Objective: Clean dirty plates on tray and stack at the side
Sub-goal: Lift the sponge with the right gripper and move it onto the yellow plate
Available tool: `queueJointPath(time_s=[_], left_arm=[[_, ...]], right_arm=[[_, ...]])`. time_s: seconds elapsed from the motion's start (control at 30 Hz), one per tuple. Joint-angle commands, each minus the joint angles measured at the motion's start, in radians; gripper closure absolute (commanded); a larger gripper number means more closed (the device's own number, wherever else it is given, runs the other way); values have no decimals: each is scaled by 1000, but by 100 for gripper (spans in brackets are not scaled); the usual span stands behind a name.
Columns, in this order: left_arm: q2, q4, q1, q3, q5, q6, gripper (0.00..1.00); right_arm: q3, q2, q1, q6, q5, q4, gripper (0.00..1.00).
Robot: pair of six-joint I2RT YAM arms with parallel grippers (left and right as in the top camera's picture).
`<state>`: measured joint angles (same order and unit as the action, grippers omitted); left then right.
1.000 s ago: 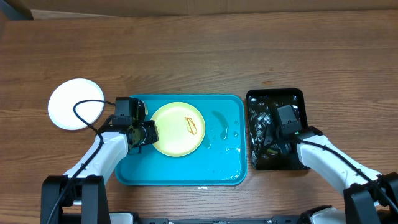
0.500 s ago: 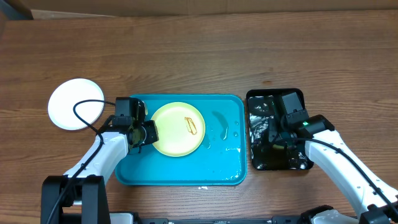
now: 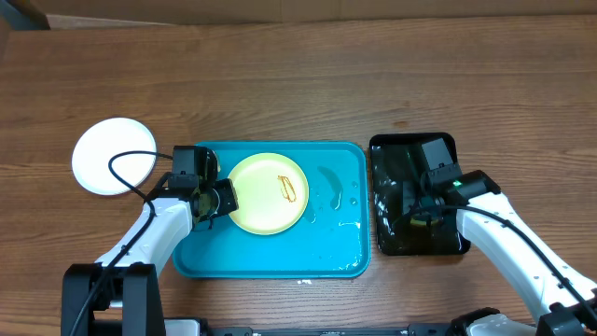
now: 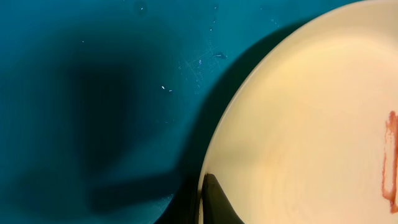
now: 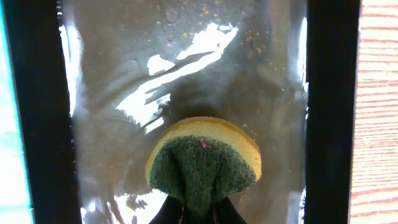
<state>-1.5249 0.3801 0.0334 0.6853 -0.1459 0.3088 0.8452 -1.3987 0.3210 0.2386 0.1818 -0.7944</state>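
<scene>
A pale yellow-green plate with a brown-orange smear lies in the turquoise tray. My left gripper is shut on the plate's left rim; in the left wrist view one finger lies on the plate. A white plate lies on the table, left of the tray. The third plate is out of view. My right gripper is shut on a round yellow sponge with a green scrub face, held over the black tray.
The black tray holds shiny water and stands right of the turquoise tray. Water pools on the turquoise tray's right half. Bare wooden table lies behind both trays.
My right gripper lifted the sponge up out of the water in the black tray. The left gripper and the yellow-green plate have not moved.
</scene>
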Motion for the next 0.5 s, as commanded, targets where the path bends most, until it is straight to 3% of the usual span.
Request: queueJointPath(time_s=[0.0, 0.13, 0.27, 0.47], left_arm=[[-6, 3, 6, -15, 15, 14, 96], [-6, 3, 6, -15, 14, 13, 96], [-6, -10, 6, -15, -2, 11, 96], [-6, -27, 6, -15, -86, -50, 96]], right_arm=[[112, 0, -3, -17, -27, -5, 96], [236, 0, -2, -91, -195, -58, 96], [270, 0, 11, -91, -415, 44, 96], [269, -69, 115, -91, -464, 198, 96]])
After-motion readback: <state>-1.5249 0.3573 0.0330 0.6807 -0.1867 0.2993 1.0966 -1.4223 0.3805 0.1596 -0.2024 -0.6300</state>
